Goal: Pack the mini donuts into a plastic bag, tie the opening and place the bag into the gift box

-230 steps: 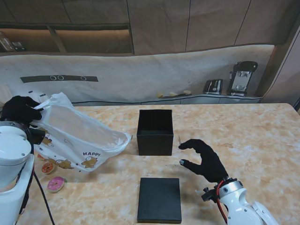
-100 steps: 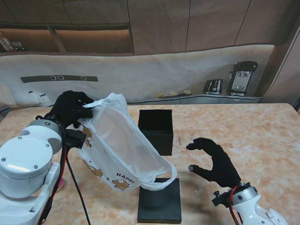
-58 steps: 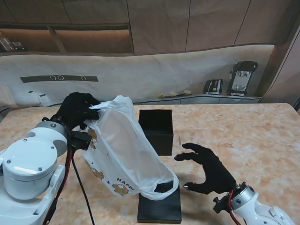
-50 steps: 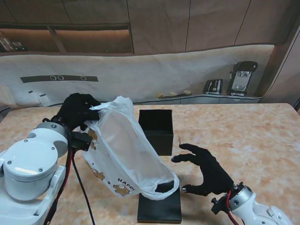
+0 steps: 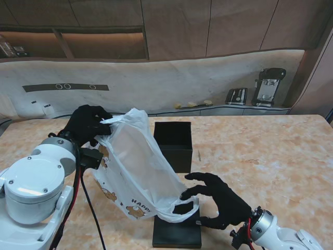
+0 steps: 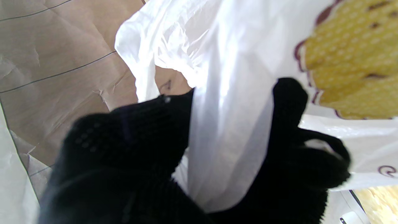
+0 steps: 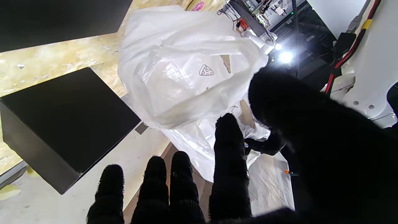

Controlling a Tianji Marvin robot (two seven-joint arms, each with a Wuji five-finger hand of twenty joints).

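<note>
Marble table (image 5: 270,151): left hand (image 5: 86,124) grips bag (image 5: 140,166); right hand (image 5: 218,200) spread beside it.

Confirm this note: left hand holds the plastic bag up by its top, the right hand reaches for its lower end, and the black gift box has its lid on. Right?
Not quite. In the stand view the gift box stands open; its lid lies flat on the table nearer to me. The left hand does hold the plastic bag, and the right hand reaches its lower end.
</note>
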